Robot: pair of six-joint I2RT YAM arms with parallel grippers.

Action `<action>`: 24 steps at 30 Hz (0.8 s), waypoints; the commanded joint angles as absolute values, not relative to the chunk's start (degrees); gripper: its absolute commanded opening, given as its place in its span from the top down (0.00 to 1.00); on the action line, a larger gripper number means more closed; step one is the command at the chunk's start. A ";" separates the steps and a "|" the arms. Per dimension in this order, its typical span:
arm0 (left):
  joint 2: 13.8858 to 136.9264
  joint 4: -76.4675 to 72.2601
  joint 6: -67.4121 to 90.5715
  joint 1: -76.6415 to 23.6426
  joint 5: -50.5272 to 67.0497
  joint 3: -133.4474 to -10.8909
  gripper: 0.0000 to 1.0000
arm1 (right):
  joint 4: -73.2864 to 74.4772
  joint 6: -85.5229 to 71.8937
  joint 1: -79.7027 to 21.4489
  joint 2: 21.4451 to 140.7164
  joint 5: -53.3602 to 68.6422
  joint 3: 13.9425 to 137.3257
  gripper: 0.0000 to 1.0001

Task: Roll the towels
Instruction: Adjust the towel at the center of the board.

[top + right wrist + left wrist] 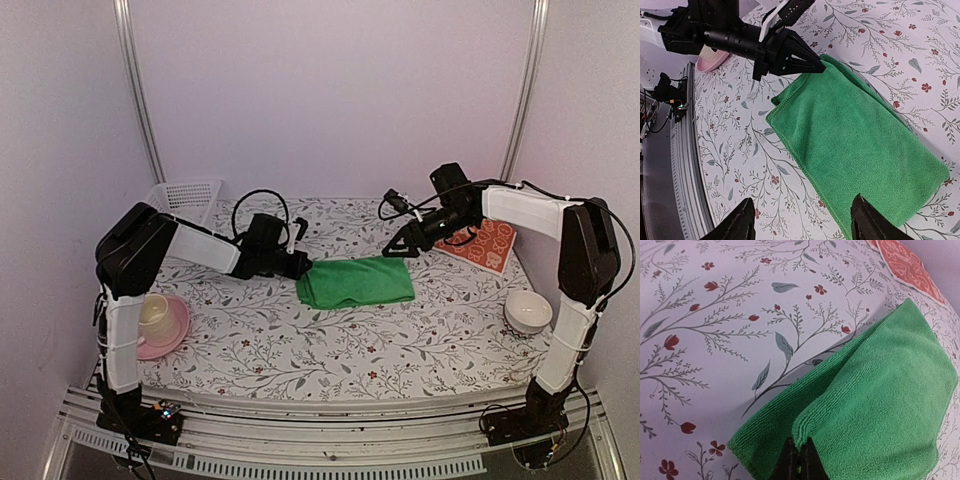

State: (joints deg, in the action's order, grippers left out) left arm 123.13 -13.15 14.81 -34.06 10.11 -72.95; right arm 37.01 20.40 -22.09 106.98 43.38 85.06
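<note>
Green towel (355, 282) lies folded mid-tabletop (300, 350), a flat rectangle with layered edges showing on its left side. Left arm (200, 248) reaches in low from the left; left jaws are clenched on the towel's left edge. In the left wrist view the dark tips meet on the edge of the upper fold of the green towel (880, 405), and the lower layer sticks out to the left. The right wrist view shows the same pinch at the towel corner (822, 60), with that corner slightly raised.

Right arm (530, 212) stretches over from the right, right jaws released, holding nothing, hovering over the towel's far right corner. In its wrist view both fingers (740, 222) stand spread apart, with the green towel (855, 140) below them.

Orange-red towel (487, 245) with white pattern lies flat at the far right of the tabletop, near the green one but apart from it, partly behind the right arm. Its corner also shows in the left wrist view (905, 265).

White basket (185, 195) at far left. Cup on pink saucer (160, 322) at near left. White bowl (527, 310) at near right.
</note>
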 commanded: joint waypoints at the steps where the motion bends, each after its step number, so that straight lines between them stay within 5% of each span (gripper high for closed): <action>1: 122.33 -10.74 13.72 -33.11 8.52 -74.77 1.00 | 36.83 20.74 -21.89 107.57 43.85 84.73 0.34; 20: 125.00 -6.20 12.04 -31.38 7.88 -78.90 0.97 | 37.30 21.01 -21.84 109.13 43.85 84.73 0.34; 24: 125.74 -5.14 12.13 -31.29 7.70 -79.47 0.76 | 37.52 21.09 -21.91 109.59 43.86 84.81 0.34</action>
State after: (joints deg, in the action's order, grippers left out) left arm 123.63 -6.72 12.27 -32.27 8.40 -77.87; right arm 37.06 20.43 -22.09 108.25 43.38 85.06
